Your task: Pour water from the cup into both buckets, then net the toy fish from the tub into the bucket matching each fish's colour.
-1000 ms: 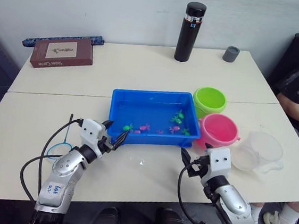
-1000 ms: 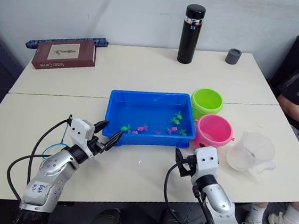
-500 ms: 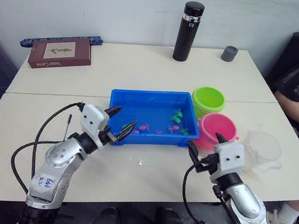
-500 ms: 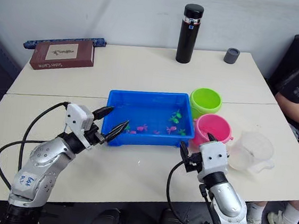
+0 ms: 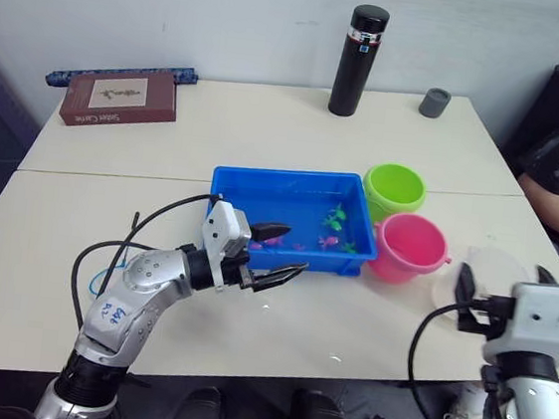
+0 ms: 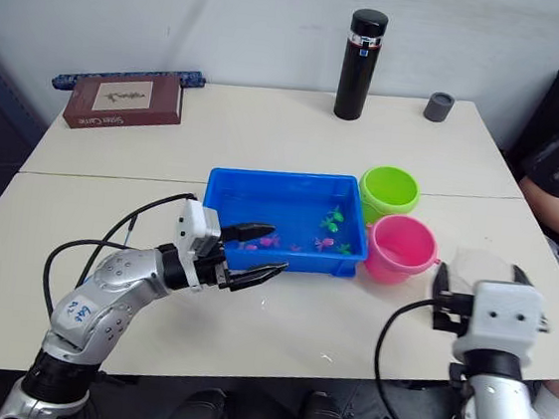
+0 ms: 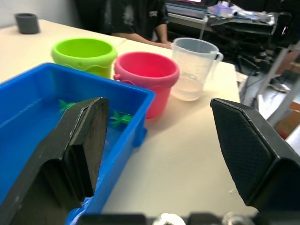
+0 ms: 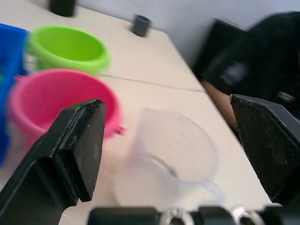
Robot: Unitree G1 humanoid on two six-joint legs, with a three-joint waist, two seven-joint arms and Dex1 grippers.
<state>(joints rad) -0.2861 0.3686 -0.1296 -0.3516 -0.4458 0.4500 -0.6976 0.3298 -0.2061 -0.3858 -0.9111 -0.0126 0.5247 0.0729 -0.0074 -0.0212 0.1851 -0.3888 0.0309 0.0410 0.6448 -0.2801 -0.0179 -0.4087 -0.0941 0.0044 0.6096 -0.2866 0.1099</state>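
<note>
Right gripper (image 8: 166, 140) had swung across to the cup (image 8: 174, 154), fingers spread wide, cup just ahead, ungrasped; left gripper (image 5: 277, 250) open too.

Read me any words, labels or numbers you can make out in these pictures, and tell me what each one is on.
Brown book: a pale cover label with a picture and a line of white lettering below it, too small to read.
Left arm: handwritten dark marks on the silver forearm, not legible.
Black flask: a small coloured band near the cap, no readable text.
Clear measuring cup: no graduations legible.
</note>
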